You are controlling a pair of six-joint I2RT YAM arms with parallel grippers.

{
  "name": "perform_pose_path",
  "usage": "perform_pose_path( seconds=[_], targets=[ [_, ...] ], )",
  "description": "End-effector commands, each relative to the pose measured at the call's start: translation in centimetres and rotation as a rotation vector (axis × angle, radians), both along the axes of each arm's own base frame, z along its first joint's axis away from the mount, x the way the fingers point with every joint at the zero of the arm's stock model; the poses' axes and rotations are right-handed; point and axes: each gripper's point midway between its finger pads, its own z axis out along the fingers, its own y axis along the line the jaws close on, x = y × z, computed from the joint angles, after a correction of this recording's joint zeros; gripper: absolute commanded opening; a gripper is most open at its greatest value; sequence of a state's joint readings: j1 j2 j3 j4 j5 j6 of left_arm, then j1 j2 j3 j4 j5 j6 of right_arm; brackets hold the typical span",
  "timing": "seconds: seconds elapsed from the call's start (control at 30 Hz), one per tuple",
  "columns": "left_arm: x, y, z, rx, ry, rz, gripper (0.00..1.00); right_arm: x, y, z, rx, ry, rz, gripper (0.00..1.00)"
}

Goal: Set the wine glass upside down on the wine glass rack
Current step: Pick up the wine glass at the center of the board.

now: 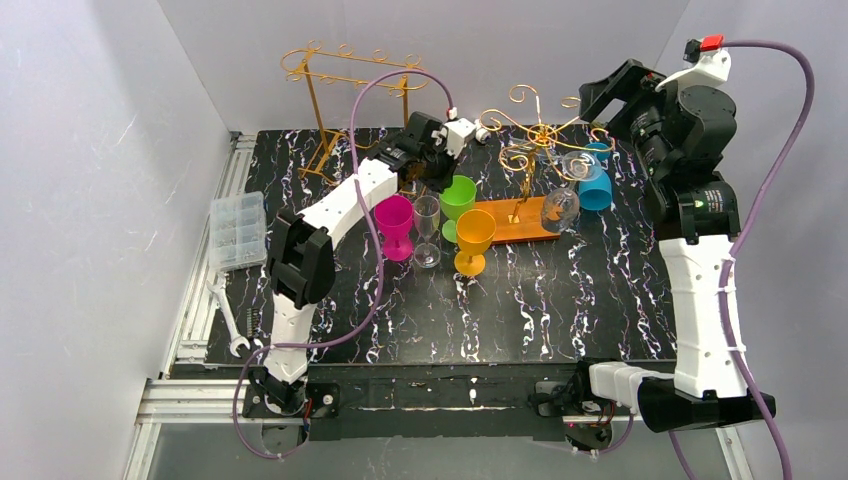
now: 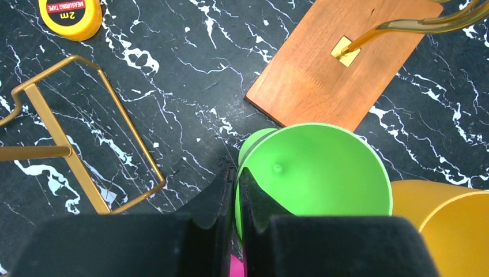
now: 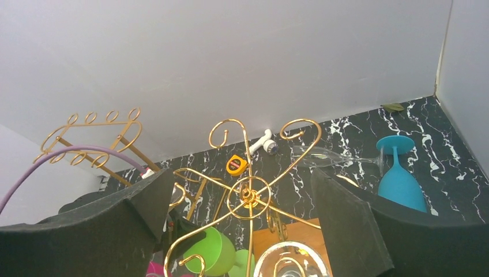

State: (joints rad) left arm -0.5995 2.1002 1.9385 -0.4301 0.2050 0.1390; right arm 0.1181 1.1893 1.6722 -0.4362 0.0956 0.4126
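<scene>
My left gripper (image 1: 443, 183) (image 2: 237, 173) is shut on the rim of a green wine glass (image 1: 459, 195) (image 2: 317, 173): one finger is inside the bowl, the other outside. In the right wrist view the green glass (image 3: 212, 251) leans to one side. The gold wine glass rack (image 1: 530, 135) (image 3: 249, 196) rises from a wooden base (image 1: 515, 222) (image 2: 323, 69). A clear glass (image 1: 560, 208) hangs upside down from it. My right gripper (image 1: 600, 98) (image 3: 242, 176) is open above the rack, holding nothing.
A pink glass (image 1: 395, 222), a clear glass (image 1: 427, 225) and an orange glass (image 1: 474, 238) stand upright near the green one. A blue glass (image 1: 597, 185) lies on its side right of the rack. A second gold rack (image 1: 340, 80), a tape measure (image 2: 70, 16), a plastic box (image 1: 238, 230) and a wrench (image 1: 228, 320) lie to the left.
</scene>
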Motion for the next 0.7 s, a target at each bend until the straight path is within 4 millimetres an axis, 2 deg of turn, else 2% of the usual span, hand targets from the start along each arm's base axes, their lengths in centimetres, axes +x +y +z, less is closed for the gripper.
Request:
perform_pose_path(
  seconds=[0.0, 0.2, 0.37, 0.43, 0.53, 0.6, 0.63, 0.67],
  targets=[
    [-0.9, 0.9, 4.4, -0.029, -0.057, -0.001, 0.02, -0.6, 0.2, 2.4, 0.003, -0.091, 0.018, 0.98],
    [-0.7, 2.4, 11.7, -0.046, -0.265, -0.002, 0.00, -0.9, 1.4, 2.5, 0.003, -0.080, 0.088, 0.98],
    [-1.9, 4.9, 18.3, -0.037, -0.425, 0.020, 0.00, -1.1, 4.7, 1.1, -0.006, -0.012, 0.231, 0.98],
    [-2.8, 6.2, 20.8, -0.030, -0.467, 0.032, 0.00, -1.3, 7.2, 0.0, -0.037, 0.030, 0.293, 0.99],
    [-4.8, 8.7, 24.9, -0.031, -0.523, 0.061, 0.00, -2.9, 12.3, -1.7, -0.136, 0.090, 0.360, 0.98],
    [-6.6, 11.0, 28.1, -0.035, -0.576, 0.088, 0.00, -4.7, 15.6, -3.5, -0.234, 0.139, 0.390, 0.98],
    [-7.6, 12.3, 29.3, -0.032, -0.603, 0.094, 0.00, -6.4, 17.7, -4.3, -0.287, 0.151, 0.421, 0.98],
    [-8.4, 14.2, 30.3, -0.016, -0.623, 0.137, 0.00, -7.0, 17.9, -4.9, -0.318, 0.166, 0.402, 0.98]
  ],
)
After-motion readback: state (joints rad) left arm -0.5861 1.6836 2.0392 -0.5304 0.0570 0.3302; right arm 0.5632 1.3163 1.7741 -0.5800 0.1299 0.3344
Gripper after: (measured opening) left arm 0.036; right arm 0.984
